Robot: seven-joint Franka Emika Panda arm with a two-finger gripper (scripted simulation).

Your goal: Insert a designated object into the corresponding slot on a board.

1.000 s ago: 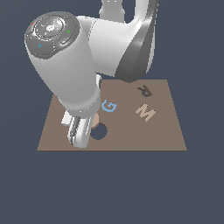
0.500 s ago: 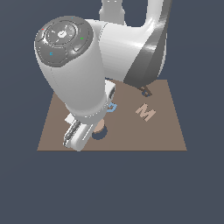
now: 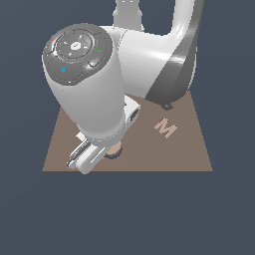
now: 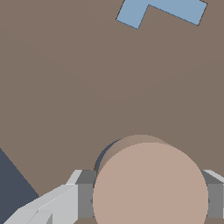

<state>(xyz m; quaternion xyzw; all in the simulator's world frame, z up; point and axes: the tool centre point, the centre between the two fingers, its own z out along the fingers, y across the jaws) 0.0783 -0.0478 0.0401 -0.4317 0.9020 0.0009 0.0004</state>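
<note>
The pinkish-tan disc (image 4: 151,188) fills the lower middle of the wrist view, and my gripper (image 4: 148,199) is shut on it, grey fingers (image 4: 83,192) pressing its sides. A thin dark crescent of the round slot (image 4: 101,158) shows just past the disc's edge, so the disc hangs almost directly over it. In the exterior view the arm hides most of this; only a bit of the disc (image 3: 114,149) and a dark sliver of the slot (image 3: 117,156) show under the hand, near the front edge of the brown board (image 3: 189,149).
A blue letter (image 4: 162,11) lies flat in the board (image 4: 87,87) beyond the slot. The tan letter M (image 3: 165,128) sits toward the exterior view's right, with a dark letter (image 3: 168,106) mostly hidden behind the arm.
The arm has swung toward the camera, now hiding the blue letters. The gripper with the disc has shifted to the exterior view's right, covering the dark slot that was open beside it.
</note>
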